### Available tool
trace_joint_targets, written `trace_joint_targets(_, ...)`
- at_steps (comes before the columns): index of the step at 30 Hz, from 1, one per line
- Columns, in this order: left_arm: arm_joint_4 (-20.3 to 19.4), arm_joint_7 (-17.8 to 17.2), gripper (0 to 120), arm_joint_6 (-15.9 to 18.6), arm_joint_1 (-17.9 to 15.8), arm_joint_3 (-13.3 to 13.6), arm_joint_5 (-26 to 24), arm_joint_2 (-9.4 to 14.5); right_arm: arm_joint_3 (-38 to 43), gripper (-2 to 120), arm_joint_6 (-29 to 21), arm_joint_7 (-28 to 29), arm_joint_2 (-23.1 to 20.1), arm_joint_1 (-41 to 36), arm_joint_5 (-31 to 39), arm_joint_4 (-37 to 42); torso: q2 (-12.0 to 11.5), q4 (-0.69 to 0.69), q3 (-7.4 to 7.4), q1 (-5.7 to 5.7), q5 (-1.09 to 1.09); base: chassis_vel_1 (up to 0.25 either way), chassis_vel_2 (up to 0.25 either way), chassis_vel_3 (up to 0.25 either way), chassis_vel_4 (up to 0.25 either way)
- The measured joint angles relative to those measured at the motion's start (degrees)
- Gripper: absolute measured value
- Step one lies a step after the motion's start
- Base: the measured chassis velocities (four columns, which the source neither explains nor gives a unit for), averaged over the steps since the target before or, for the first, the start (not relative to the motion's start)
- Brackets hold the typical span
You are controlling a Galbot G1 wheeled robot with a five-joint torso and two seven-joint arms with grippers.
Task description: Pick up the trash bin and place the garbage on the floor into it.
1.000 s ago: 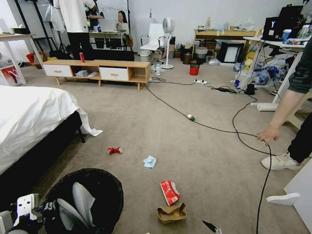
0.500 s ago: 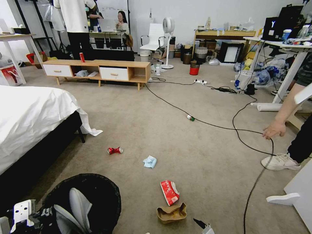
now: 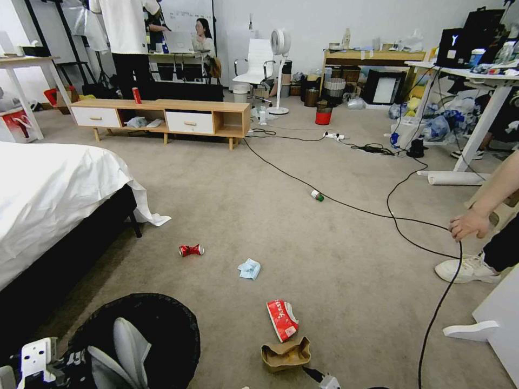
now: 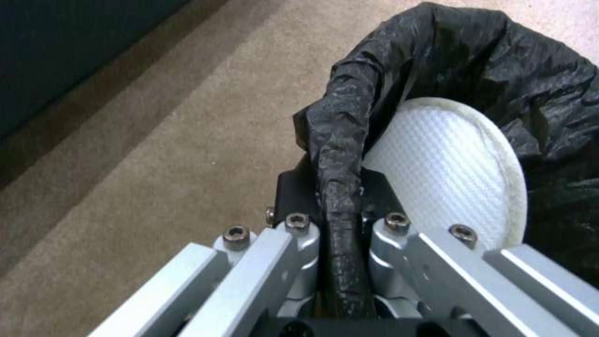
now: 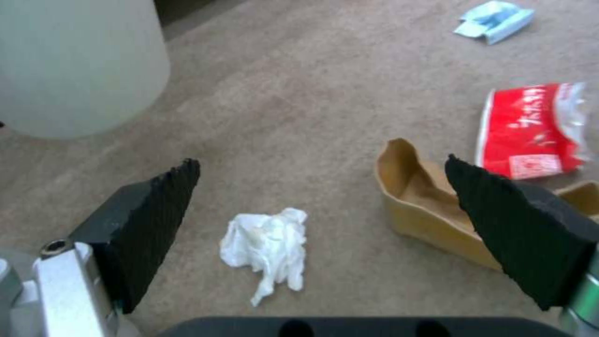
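Two changes are showing against the earlier frames: the bin [image 3: 146,335] is sitting lower in the head view, and the right gripper [image 3: 324,381] is poking in further left along the bottom edge, close beside the bag [image 3: 285,354]. A person's hand [image 3: 469,224] at the right is still holding the cable [image 3: 432,324].

Holding the bin, the left gripper [image 4: 340,229] is pinching its liner-wrapped rim between pressed-together fingers; a white textured disc [image 4: 449,173] is lying inside against the black liner. The bin is hanging at the lower left, next to the bed [image 3: 48,194].

Spread wide, the right gripper [image 5: 325,196] is hovering over the carpet [image 5: 281,93], with a crumpled white tissue [image 5: 268,248] lying between its black ridged pads [image 5: 156,206] and the bag just beside one of them.

Beyond the bag, the red-and-white packet [image 5: 530,131] is carrying white lettering too unclear to read. Further out are lying the pale-blue tissue [image 3: 249,268], the crushed red can [image 3: 191,250] and the green-capped bottle [image 3: 317,195], all well apart on the carpet.
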Motion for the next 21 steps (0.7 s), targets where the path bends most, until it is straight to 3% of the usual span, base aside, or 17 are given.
trace_joint_targets(21, 0.0, 0.15, 4, 0.0, 0.01, 0.12, 0.93, -2.33, -11.22, 100, -2.06, 1.86, -0.06, 8.02, 2.04, -6.78, 0.0, 0.0, 0.0, 0.0, 0.0, 0.0, 0.0, 0.0, 0.0)
